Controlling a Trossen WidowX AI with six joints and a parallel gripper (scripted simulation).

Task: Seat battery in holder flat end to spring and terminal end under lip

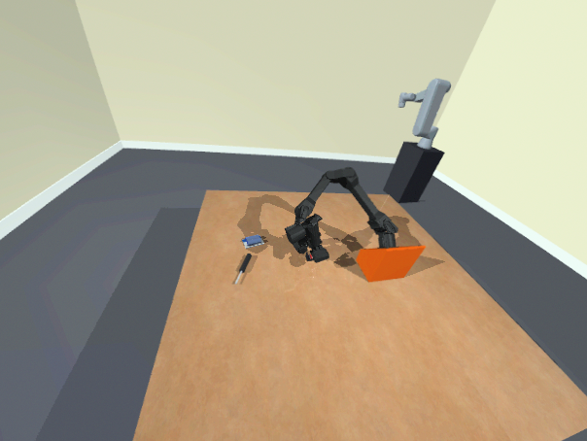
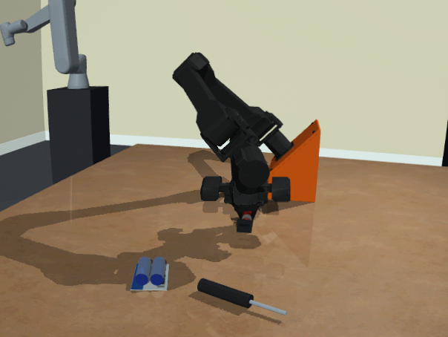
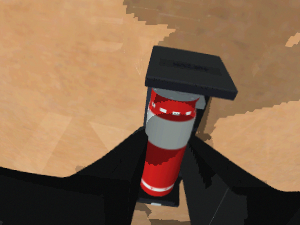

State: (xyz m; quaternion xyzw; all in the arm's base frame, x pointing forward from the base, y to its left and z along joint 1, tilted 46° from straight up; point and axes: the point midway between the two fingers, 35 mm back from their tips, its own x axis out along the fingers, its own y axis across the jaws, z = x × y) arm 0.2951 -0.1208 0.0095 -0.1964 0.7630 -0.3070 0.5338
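Observation:
A red battery with a grey band point(image 3: 162, 171) point(image 2: 247, 214) lies lengthwise in the black holder point(image 3: 192, 71) point(image 2: 245, 226). My gripper point(image 3: 163, 136) point(image 2: 246, 216) is shut on the battery, fingers at both sides. In the wrist view, the holder's broad end block overlaps the battery's upper end. Whether that end sits under the lip is hidden. The lower end is close to the opposite end wall; the spring cannot be made out. In the exterior view the holder looks slightly above its shadow, but I cannot tell surely whether it touches the table.
A blue two-cell pack point(image 1: 253, 240) point(image 2: 150, 272) and a black-handled screwdriver point(image 1: 245, 262) point(image 2: 225, 293) lie on the wooden table point(image 1: 311, 350) point(image 2: 352, 260). The arm's orange base point(image 1: 391, 264) point(image 2: 300, 174) stands behind. A grey arm point(image 1: 431, 107) point(image 2: 63, 37) stands on a black pedestal beyond.

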